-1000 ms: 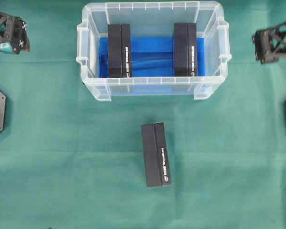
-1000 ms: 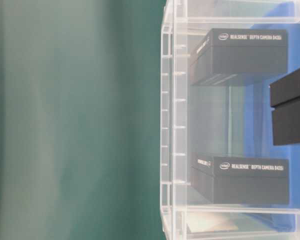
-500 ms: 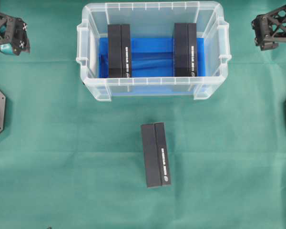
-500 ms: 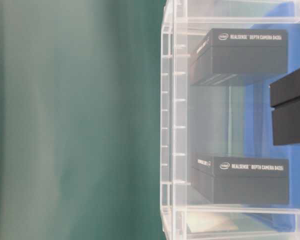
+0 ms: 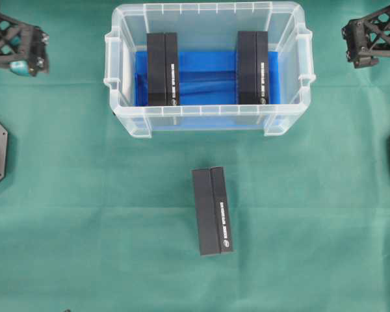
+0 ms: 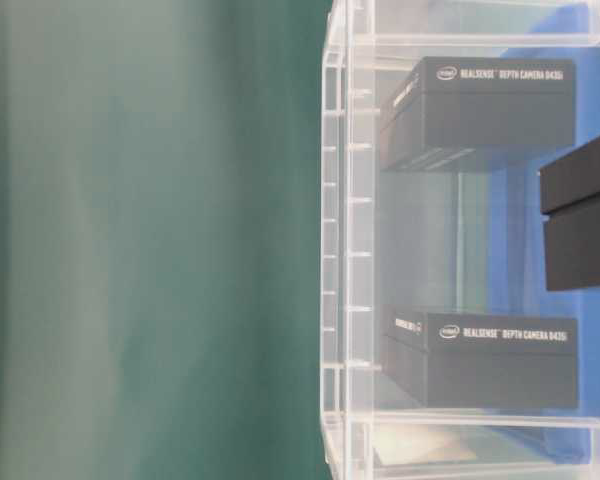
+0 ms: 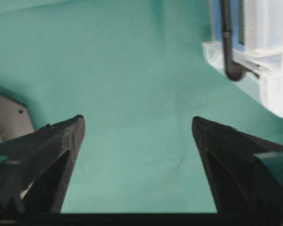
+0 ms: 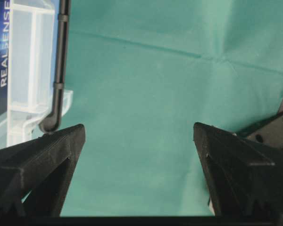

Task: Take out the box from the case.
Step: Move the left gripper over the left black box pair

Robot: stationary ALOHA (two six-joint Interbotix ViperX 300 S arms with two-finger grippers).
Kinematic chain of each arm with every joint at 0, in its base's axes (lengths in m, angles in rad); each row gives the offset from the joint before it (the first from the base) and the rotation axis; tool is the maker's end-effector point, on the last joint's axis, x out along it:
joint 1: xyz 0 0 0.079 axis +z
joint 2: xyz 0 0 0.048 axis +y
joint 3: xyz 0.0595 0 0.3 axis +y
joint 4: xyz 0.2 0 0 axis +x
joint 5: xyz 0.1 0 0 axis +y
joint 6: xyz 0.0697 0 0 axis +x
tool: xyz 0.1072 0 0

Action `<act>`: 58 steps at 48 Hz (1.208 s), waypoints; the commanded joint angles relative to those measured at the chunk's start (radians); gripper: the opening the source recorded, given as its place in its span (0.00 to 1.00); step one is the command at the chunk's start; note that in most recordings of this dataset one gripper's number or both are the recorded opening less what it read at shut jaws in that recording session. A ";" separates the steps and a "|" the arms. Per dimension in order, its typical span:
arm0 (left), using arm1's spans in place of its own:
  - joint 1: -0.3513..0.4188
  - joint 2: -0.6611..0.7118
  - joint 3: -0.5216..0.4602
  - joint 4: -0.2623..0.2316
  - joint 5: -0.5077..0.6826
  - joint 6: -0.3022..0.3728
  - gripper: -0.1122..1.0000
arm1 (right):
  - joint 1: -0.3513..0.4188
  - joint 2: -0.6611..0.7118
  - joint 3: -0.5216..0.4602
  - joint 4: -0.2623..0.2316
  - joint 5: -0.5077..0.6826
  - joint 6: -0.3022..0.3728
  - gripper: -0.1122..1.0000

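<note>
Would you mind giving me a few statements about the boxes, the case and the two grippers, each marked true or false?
1. Two black boxes stand inside the case. True: the left box and the right box are both on the blue liner.
2. A third box lies on the green cloth outside the case. True.
3. The left gripper is shut on a box. False: its jaws are open with only cloth between them.
4. The right gripper is reaching into the case. False: it is open, off to the side of the case.
5. The two boxes in the case touch each other. False: a stretch of blue liner lies between them.
</note>
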 commanded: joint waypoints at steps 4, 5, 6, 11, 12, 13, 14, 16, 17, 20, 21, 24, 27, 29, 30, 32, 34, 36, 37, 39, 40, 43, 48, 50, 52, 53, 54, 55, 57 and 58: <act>-0.029 0.080 -0.092 -0.002 -0.005 -0.011 0.95 | -0.002 -0.003 -0.025 -0.002 -0.009 -0.002 0.94; -0.034 0.092 -0.101 0.000 -0.005 -0.018 0.95 | -0.002 -0.003 -0.025 -0.002 -0.009 -0.003 0.94; -0.038 0.106 -0.112 0.000 -0.005 -0.026 0.95 | -0.002 -0.005 -0.025 -0.002 -0.009 -0.003 0.94; -0.058 0.163 -0.169 0.006 -0.006 -0.067 0.95 | -0.003 -0.003 -0.025 -0.002 -0.009 -0.003 0.94; -0.064 0.175 -0.179 0.006 -0.006 -0.072 0.95 | -0.002 -0.005 -0.025 -0.002 -0.009 -0.003 0.94; -0.069 0.186 -0.192 0.006 -0.006 -0.078 0.95 | -0.002 -0.005 -0.025 -0.003 -0.009 -0.005 0.94; -0.074 0.195 -0.201 0.008 -0.006 -0.084 0.95 | -0.002 -0.003 -0.025 -0.003 -0.009 -0.005 0.94; -0.084 0.216 -0.224 0.008 -0.005 -0.092 0.95 | -0.002 -0.005 -0.025 -0.005 -0.011 -0.006 0.94; -0.089 0.224 -0.236 0.008 -0.006 -0.097 0.95 | -0.002 -0.003 -0.025 -0.006 -0.009 -0.006 0.94; -0.104 0.255 -0.272 0.008 -0.005 -0.112 0.95 | -0.002 -0.003 -0.023 -0.008 -0.014 -0.006 0.94; -0.109 0.265 -0.284 0.008 -0.006 -0.118 0.95 | -0.002 -0.005 -0.025 -0.008 -0.014 -0.006 0.94; -0.121 0.301 -0.327 0.011 -0.005 -0.138 0.95 | -0.002 -0.003 -0.023 -0.009 -0.017 -0.008 0.94; -0.132 0.331 -0.360 0.015 -0.002 -0.144 0.95 | -0.002 -0.005 -0.023 -0.009 -0.020 -0.008 0.94; -0.137 0.351 -0.383 0.020 0.000 -0.147 0.95 | -0.002 -0.005 -0.023 -0.009 -0.023 -0.008 0.94; -0.140 0.362 -0.393 0.020 0.000 -0.147 0.95 | -0.002 -0.003 -0.023 -0.011 -0.025 -0.008 0.94; -0.143 0.383 -0.411 0.021 0.000 -0.149 0.95 | -0.002 -0.003 -0.021 -0.012 -0.028 -0.009 0.94; -0.146 0.405 -0.433 0.020 0.000 -0.152 0.95 | -0.002 -0.003 -0.021 -0.014 -0.028 -0.011 0.94; -0.149 0.425 -0.454 0.021 0.000 -0.153 0.95 | -0.002 -0.005 -0.023 -0.014 -0.029 -0.015 0.94; -0.149 0.436 -0.465 0.021 0.000 -0.155 0.95 | -0.002 -0.005 -0.021 -0.014 -0.029 -0.017 0.94; -0.152 0.457 -0.485 0.021 0.000 -0.158 0.95 | -0.002 -0.003 -0.021 -0.014 -0.029 -0.021 0.94; -0.153 0.466 -0.494 0.021 0.000 -0.160 0.95 | -0.002 -0.005 -0.021 -0.014 -0.028 -0.023 0.94; -0.156 0.494 -0.525 0.026 0.000 -0.164 0.95 | -0.002 -0.003 -0.021 -0.014 -0.029 -0.025 0.94; -0.160 0.535 -0.566 0.028 0.002 -0.167 0.95 | -0.002 -0.003 -0.021 -0.014 -0.029 -0.026 0.94; -0.161 0.546 -0.580 0.028 0.002 -0.167 0.95 | -0.002 -0.003 -0.021 -0.014 -0.029 -0.026 0.94; -0.163 0.557 -0.589 0.028 0.002 -0.169 0.95 | -0.002 -0.005 -0.021 -0.014 -0.029 -0.026 0.94; -0.163 0.560 -0.592 0.028 0.002 -0.169 0.95 | -0.002 -0.005 -0.021 -0.014 -0.029 -0.026 0.94; -0.164 0.565 -0.597 0.028 0.002 -0.169 0.95 | -0.002 -0.005 -0.021 -0.014 -0.029 -0.028 0.94; -0.164 0.568 -0.598 0.028 0.002 -0.169 0.95 | -0.002 -0.003 -0.021 -0.014 -0.031 -0.028 0.94; -0.164 0.575 -0.604 0.028 0.002 -0.170 0.95 | -0.003 -0.005 -0.020 -0.014 -0.032 -0.028 0.94; -0.166 0.578 -0.607 0.028 0.002 -0.170 0.95 | -0.002 -0.003 -0.021 -0.014 -0.032 -0.026 0.94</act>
